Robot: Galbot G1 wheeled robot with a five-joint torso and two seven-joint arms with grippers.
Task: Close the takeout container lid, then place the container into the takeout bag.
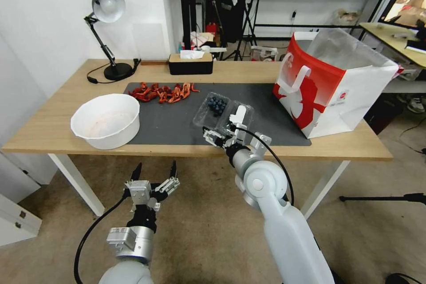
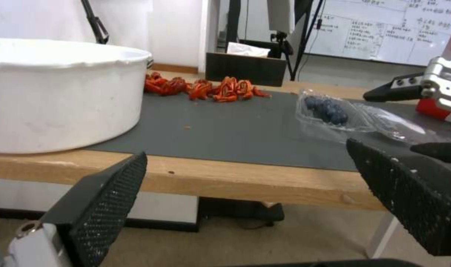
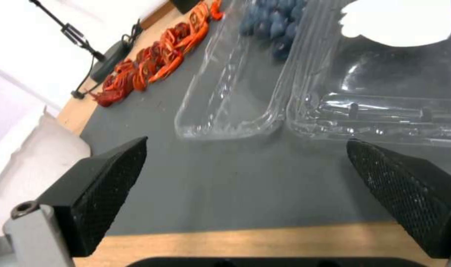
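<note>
Head view: the takeout container (image 1: pixel 215 108) lies open on the mat, the right gripper (image 1: pixel 220 136) spread before its lid (image 1: pixel 239 117). Right wrist view: the lid's free edge should be caught squarely. Left wrist view: the left gripper (image 2: pixel 245 207) is parked, fingers apart.

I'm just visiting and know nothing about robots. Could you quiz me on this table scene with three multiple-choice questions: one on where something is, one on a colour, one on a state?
1. Where is the large red-and-white takeout bag?
A. table's right end
B. beside the lamp
C. on the floor

2. What colour is the big round bowl?
A. black
B. white
C. red

3. How is the small clear plastic clamshell container of blueberries?
A. shut
B. inside the bag
C. lying open

Answers: 1 A, it stands at the right end. 2 B, its wall is white. 3 C, its labelled clear lid lies flat alongside, before the open right gripper.
</note>
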